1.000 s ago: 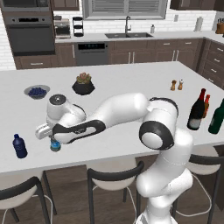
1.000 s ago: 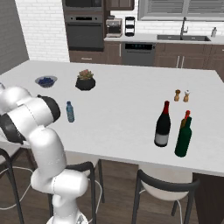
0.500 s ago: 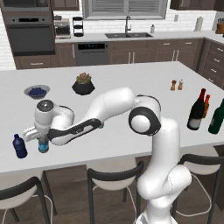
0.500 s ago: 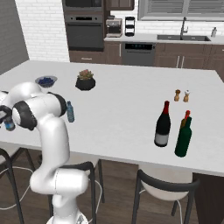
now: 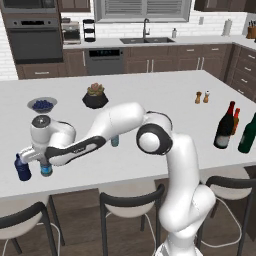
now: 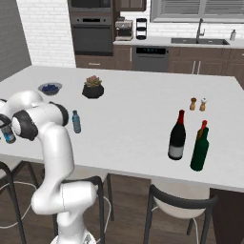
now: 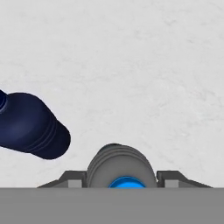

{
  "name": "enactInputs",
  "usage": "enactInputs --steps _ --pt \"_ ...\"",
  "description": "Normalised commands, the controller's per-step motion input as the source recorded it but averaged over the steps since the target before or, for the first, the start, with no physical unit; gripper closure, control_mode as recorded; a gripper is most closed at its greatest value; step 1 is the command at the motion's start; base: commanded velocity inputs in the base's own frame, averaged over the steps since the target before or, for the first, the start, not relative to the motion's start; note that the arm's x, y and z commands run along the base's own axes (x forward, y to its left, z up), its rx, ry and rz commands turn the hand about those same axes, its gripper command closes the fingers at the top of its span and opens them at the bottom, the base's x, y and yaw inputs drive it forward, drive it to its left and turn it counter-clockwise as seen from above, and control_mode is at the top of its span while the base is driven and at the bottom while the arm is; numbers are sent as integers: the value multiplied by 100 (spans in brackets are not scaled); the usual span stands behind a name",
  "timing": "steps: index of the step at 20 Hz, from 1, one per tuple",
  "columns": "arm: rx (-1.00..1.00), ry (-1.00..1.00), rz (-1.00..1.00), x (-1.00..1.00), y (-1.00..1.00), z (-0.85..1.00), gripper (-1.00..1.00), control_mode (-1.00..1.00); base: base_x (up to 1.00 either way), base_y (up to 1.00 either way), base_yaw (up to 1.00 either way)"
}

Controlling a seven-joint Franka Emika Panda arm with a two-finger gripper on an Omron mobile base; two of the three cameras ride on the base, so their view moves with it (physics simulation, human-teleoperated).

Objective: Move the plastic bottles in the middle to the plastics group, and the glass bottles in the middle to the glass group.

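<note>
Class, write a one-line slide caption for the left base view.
The gripper holds a clear water bottle beside the navy-blue bottle at the white counter's near left edge.

Just left of the held water bottle (image 5: 46,169), passage is blocked by the navy-blue bottle (image 5: 21,168). Bare worktop (image 5: 150,100) is left open toward the middle, past the second water bottle (image 6: 76,122).
</note>
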Motion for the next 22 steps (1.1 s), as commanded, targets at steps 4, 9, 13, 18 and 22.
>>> enactInputs --steps 4,9,13,18,22 --pt "3 9 0 4 -4 -39 100 -100 0 0 0" --pt "8 5 0 1 -10 -42 100 -100 0 0 0" --pt "6 0 0 -18 -8 -41 100 -100 0 0 0" --pt "4 0 0 -20 -3 -32 -100 -100 0 0 0" --pt "4 0 0 0 -3 -3 -100 -100 0 0 0"
